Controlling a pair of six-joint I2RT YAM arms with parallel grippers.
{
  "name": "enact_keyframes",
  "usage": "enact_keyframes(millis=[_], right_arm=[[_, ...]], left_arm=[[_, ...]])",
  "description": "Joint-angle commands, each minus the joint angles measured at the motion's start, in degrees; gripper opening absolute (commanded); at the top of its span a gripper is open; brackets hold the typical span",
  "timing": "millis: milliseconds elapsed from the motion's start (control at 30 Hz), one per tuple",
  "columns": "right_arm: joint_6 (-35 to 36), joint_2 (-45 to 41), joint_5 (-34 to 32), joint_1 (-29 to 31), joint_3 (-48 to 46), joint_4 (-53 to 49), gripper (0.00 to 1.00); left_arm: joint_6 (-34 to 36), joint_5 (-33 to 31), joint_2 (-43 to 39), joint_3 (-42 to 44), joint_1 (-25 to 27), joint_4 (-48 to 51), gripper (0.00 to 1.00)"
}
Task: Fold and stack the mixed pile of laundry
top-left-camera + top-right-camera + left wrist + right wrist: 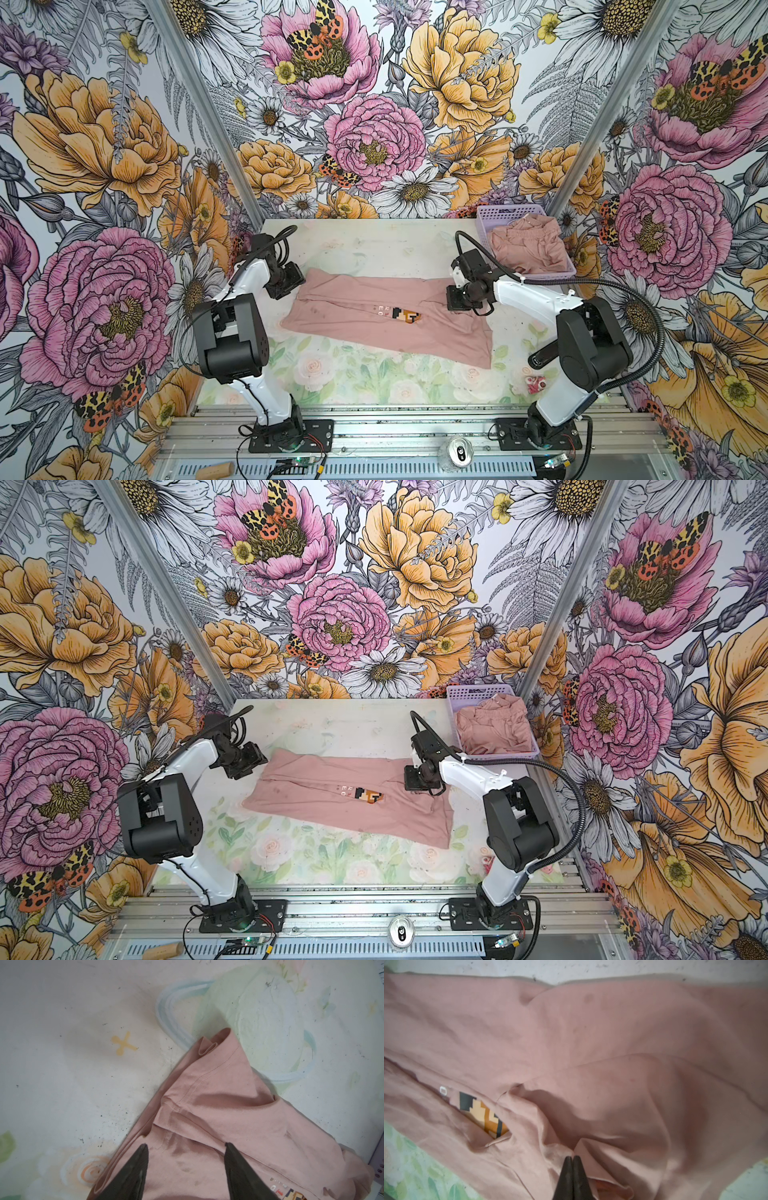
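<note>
Right wrist view: right gripper (572,1157) clenched on a T-shirt (591,1039) fold, 3 o'clock end.
Left gripper (186,1144) released at 9 o'clock; mid-fold, next likely needs its matching grasp.

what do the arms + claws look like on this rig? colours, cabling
Left arm and right arm: white link shells, boxy black joint housings. Left claw and right claw: dark, tapered wedge fingers. Black corrugated conduit loops off the right arm; thinner black cable on the left.
</note>
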State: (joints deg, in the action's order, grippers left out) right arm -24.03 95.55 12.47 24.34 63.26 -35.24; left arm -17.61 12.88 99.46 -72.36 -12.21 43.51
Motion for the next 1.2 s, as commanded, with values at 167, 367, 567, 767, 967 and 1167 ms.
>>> enact_keyframes(millis=[167, 367, 567, 767, 967, 1167], right_arm=[[-3.24, -2.78, 3.72, 5.72, -3.28, 1.32, 0.00], [-3.87, -2.04, 5.49, 9.61, -3.59, 1.22, 0.00], [-3.40, -0.67, 8.04, 12.52, -3.39, 0.77, 0.00], [-0.13, -1.09, 9.05, 13.82, -1.05, -2.30, 0.23], [0.74, -4.96, 3.48, 9.59, -0.97, -2.81, 0.31], [-1.44, -5.54, 0.05, 3.14, -2.75, -3.13, 0.33]], left_arm=[[-0.46, 0.12, -2.30, 0.94, 1.59, 0.28, 0.60], [-0.40, -0.18, -3.52, 0.99, 2.09, 1.04, 0.60], [-0.07, -0.41, -4.32, 1.42, 2.24, 1.56, 0.60], [-0.19, -0.46, -4.71, 1.86, 2.45, 1.60, 0.60], [-0.57, -0.64, -4.80, 1.60, 3.92, 1.67, 0.60], [-1.24, -0.94, -4.12, 1.04, 7.12, 1.67, 0.60]])
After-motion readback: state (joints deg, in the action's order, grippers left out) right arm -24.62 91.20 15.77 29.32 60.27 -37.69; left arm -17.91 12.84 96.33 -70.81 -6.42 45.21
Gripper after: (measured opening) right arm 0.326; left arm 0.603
